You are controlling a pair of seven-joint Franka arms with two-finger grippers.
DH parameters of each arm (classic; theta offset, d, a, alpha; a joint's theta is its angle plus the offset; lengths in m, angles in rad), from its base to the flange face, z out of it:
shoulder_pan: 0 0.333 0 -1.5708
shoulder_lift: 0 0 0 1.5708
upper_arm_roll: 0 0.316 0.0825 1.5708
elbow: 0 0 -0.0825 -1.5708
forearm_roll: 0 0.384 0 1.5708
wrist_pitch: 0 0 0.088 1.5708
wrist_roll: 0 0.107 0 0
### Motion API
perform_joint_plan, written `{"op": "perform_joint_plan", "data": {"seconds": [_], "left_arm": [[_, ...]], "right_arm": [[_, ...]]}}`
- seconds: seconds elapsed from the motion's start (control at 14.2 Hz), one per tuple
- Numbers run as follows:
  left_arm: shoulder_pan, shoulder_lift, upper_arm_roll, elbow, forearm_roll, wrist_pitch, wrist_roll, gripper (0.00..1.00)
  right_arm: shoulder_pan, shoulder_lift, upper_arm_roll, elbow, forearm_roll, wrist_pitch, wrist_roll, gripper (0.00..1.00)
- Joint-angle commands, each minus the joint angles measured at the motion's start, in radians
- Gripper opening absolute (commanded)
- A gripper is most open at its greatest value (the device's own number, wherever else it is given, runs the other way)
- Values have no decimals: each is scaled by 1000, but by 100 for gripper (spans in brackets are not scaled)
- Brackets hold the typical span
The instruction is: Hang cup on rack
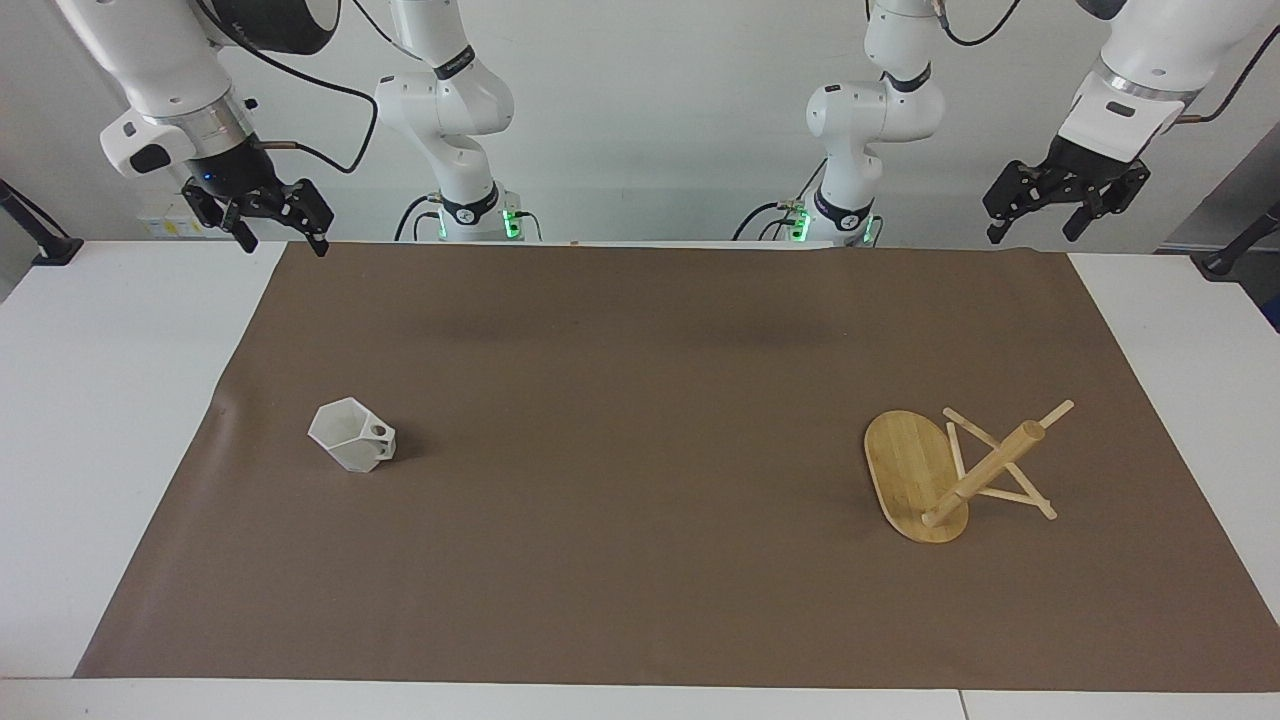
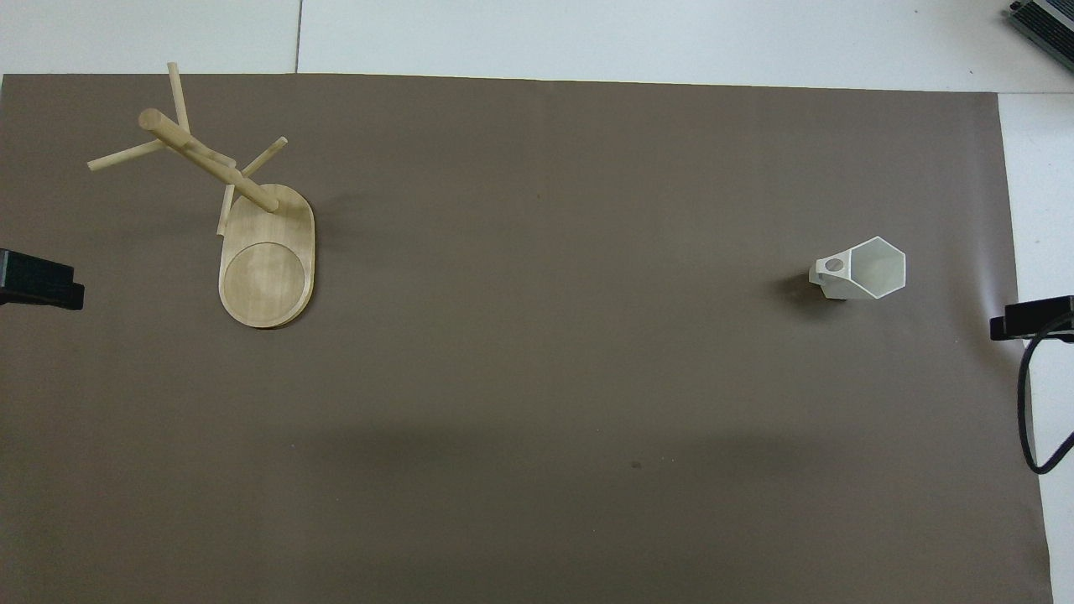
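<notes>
The white faceted cup stands upright on the brown mat toward the right arm's end, its handle with the round hole turned toward the table's middle. The bamboo rack stands on its oval base toward the left arm's end, with the post and crossing pegs rising from the end of the base farther from the robots. My right gripper hangs open and empty by the middle of the mat's side edge. My left gripper hangs open and empty by the middle of the opposite side edge. Both arms wait.
The brown mat covers most of the white table. A black cable loops down from the right arm. A dark device sits at the table's corner farthest from the robots.
</notes>
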Motion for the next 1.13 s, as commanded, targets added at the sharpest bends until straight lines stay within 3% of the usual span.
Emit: {"op": "perform_joint_plan", "data": {"seconds": [0.0, 0.64, 1.06], "left_arm": [[8, -19, -2, -13, -16, 8, 19, 100], [14, -23, 0, -16, -16, -7, 11, 100], [14, -23, 0, -16, -16, -7, 11, 100]], "right_arm": [[-3, -24, 4, -24, -6, -2, 9, 100], [-1, -24, 10, -27, -7, 8, 10, 100], [-3, 18, 10, -97, -7, 229, 0, 100]]}}
